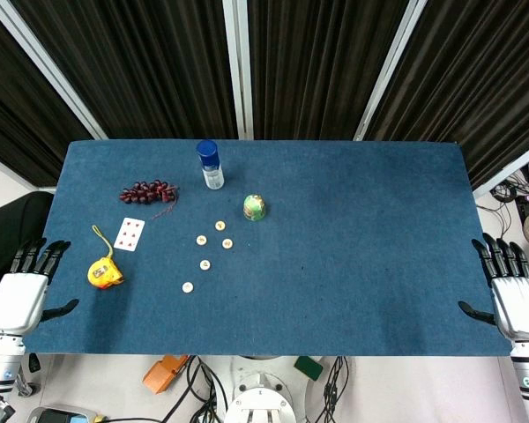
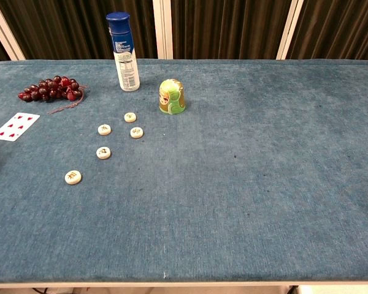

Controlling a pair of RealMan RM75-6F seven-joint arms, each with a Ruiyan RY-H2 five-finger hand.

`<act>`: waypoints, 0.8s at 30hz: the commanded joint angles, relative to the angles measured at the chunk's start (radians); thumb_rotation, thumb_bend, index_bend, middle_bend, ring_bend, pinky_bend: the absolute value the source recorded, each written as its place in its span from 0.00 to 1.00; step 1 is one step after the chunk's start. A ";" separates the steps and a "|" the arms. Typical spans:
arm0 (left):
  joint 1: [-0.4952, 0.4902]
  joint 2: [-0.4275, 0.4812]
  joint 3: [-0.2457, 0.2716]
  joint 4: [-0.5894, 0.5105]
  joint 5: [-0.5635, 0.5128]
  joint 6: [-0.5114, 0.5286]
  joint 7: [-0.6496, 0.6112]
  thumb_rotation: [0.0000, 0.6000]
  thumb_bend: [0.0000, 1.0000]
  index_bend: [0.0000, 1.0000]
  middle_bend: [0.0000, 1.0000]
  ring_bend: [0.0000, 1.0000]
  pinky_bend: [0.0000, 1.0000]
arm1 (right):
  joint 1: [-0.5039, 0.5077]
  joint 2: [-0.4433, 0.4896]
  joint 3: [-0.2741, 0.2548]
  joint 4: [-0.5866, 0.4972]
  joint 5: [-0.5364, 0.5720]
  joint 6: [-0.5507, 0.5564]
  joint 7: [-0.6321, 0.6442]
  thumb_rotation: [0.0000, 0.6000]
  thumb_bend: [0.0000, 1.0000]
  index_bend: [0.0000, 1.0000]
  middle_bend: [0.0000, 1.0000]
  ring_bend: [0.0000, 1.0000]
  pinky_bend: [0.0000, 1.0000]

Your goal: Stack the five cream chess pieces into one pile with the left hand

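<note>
Several cream round chess pieces lie flat and apart on the blue table, left of centre: one at the back [image 1: 220, 226] [image 2: 130, 117], one to its left [image 1: 201, 240] [image 2: 104, 129], one to its right [image 1: 227, 243] [image 2: 136, 132], one nearer [image 1: 205, 264] [image 2: 103, 152], and the nearest [image 1: 188, 286] [image 2: 73, 177]. My left hand [image 1: 22, 291] hovers at the table's left edge, open and holding nothing, far from the pieces. At the right edge my right hand [image 1: 513, 295] is open too. Neither hand shows in the chest view.
A blue-capped bottle [image 1: 211, 165] [image 2: 124, 52] stands at the back. A small green dome-shaped toy [image 1: 255, 207] [image 2: 171, 97] sits just behind the pieces. Grapes [image 1: 147, 190] [image 2: 51, 88], a playing card [image 1: 130, 233] [image 2: 15, 126] and a yellow tape measure [image 1: 105, 272] lie to the left.
</note>
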 commanded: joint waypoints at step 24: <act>-0.338 -0.230 -0.019 0.046 0.075 -0.428 0.029 1.00 0.18 0.36 0.17 0.06 0.00 | -0.038 0.007 -0.005 0.006 -0.044 0.083 0.013 1.00 0.12 0.00 0.00 0.00 0.00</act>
